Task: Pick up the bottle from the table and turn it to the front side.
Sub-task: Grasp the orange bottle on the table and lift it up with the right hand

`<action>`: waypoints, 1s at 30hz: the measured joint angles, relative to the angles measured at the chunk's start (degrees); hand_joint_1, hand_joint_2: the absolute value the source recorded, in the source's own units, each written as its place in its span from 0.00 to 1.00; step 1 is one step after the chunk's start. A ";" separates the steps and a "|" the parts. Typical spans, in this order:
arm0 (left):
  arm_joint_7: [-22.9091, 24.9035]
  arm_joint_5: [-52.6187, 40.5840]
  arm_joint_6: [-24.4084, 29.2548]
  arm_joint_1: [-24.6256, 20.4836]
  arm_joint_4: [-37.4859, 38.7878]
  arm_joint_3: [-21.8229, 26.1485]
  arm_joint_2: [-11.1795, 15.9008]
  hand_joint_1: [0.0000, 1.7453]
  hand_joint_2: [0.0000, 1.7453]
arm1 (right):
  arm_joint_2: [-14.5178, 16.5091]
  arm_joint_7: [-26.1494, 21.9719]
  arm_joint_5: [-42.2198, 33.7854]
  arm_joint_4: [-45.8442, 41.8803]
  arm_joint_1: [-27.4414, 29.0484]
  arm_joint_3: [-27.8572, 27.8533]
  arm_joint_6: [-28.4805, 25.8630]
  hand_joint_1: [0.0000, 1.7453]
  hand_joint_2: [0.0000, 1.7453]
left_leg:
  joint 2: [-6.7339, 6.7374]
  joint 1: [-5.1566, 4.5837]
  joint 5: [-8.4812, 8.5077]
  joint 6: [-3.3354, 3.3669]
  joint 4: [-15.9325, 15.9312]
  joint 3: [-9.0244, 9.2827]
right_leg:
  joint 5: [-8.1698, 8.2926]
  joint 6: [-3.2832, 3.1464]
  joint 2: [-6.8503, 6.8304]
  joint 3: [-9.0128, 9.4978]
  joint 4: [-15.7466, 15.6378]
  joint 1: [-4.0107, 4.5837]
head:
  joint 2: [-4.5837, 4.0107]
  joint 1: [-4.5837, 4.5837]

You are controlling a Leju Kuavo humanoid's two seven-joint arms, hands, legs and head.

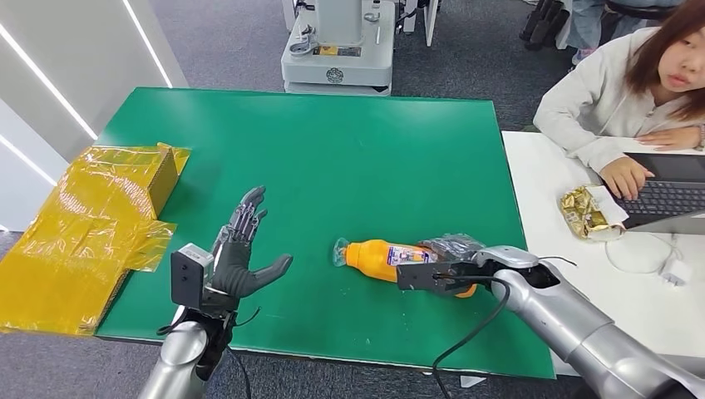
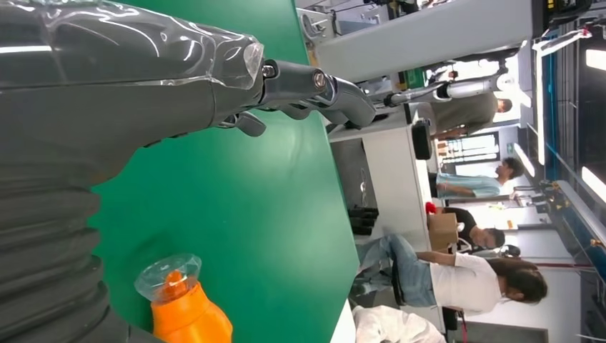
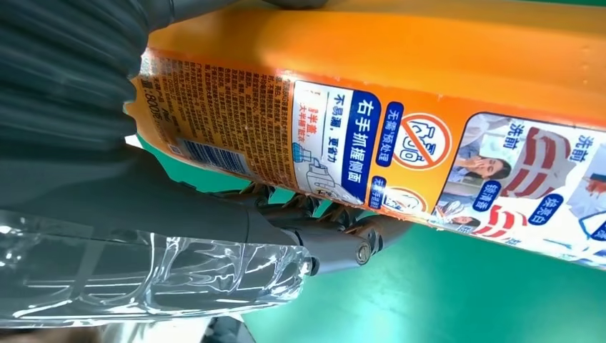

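An orange bottle (image 1: 378,258) with a clear cap lies on its side on the green table (image 1: 349,150), cap toward my left. My right hand (image 1: 453,262) wraps around its lower half; in the right wrist view the printed label (image 3: 371,136) sits against my palm with fingers (image 3: 314,246) curled beneath it. My left hand (image 1: 241,249) hovers over the table to the left of the bottle, fingers spread, holding nothing. The left wrist view catches the bottle's cap end (image 2: 175,296) past my thumb (image 2: 314,86).
Yellow crinkled plastic wrap (image 1: 83,224) covers a box at the table's left edge. A person (image 1: 640,75) sits at the white desk (image 1: 582,274) on the right, using a laptop (image 1: 665,195), with a gold snack packet (image 1: 586,212) beside it. A robot base (image 1: 337,50) stands beyond the table.
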 joint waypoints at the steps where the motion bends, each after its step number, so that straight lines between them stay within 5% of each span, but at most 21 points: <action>1: -0.02 -0.03 0.01 0.11 0.00 0.00 -0.04 0.00 1.00 | 0.02 -0.62 -0.48 0.00 0.56 -0.53 -1.34 1.00 1.00 | -0.01 0.00 0.00 0.00 0.00 -0.01 | 0.00 0.00 -0.01 0.00 0.00 0.00 | 0.00 0.01; 13: -1.23 -0.63 0.86 0.98 0.00 0.00 -0.04 0.00 1.00 | 0.44 -11.64 -10.76 -4.54 12.24 -14.32 -12.50 1.00 1.00 | -0.14 0.00 -0.03 0.01 -0.01 -0.09 | -0.05 0.03 -0.18 -0.02 -0.01 0.00 | 0.00 0.00; 19: -2.60 -0.50 1.66 1.31 0.00 -0.05 0.08 0.00 1.00 | 2.45 -21.51 -17.41 -12.00 20.69 -24.13 -21.28 1.00 1.00 | -0.20 0.01 -0.03 0.01 -0.03 -0.11 | -0.08 0.05 -0.24 -0.05 -0.03 0.01 | 0.00 -0.01; 30: -3.58 1.21 1.70 0.50 0.81 -1.01 1.09 0.00 1.00 | 7.18 -26.10 -21.98 -26.79 39.98 -41.65 -27.14 1.00 1.00 | -0.35 0.00 -0.11 0.02 -0.04 -0.18 | -0.20 0.10 -0.36 -0.06 -0.06 0.00 | 0.00 0.00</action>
